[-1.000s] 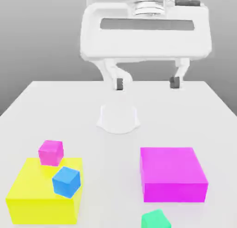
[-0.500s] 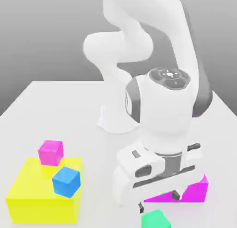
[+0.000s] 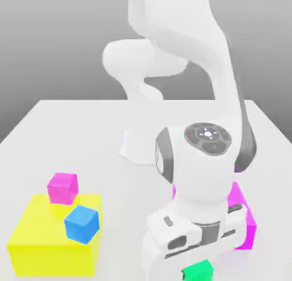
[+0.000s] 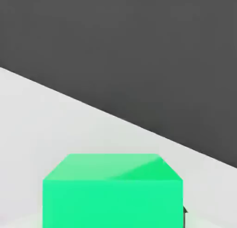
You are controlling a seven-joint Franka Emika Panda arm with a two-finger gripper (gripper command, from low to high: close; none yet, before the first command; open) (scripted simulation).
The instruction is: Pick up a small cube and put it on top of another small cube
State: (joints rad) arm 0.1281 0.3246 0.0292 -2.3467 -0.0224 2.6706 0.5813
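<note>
Our gripper [image 3: 197, 269] hangs low at the near edge of the white table [image 3: 68, 131], and we see the green cube [image 3: 198, 270] directly under the white hand, its top tucked against the hand's underside. We cannot tell from either view whether the fingers are spread, closed, or clamped on the cube, since the hand's body covers them in the exterior view.

Seen from the hand view, the green cube [image 4: 112, 190] sits close in front of the camera, centred, resting on the white surface with a dark backdrop beyond. We read it as a small, plain block in bright mint green, sharp-edged, with a lighter top face and an even front face.

Toward the exterior view's left, we see a large yellow block [image 3: 51, 240] with a small magenta cube [image 3: 62, 188] on its far top edge and a small blue cube [image 3: 81, 223] at its front right corner. Behind the arm, toward the exterior view's right, a large magenta block [image 3: 245, 214] is partly hidden.
</note>
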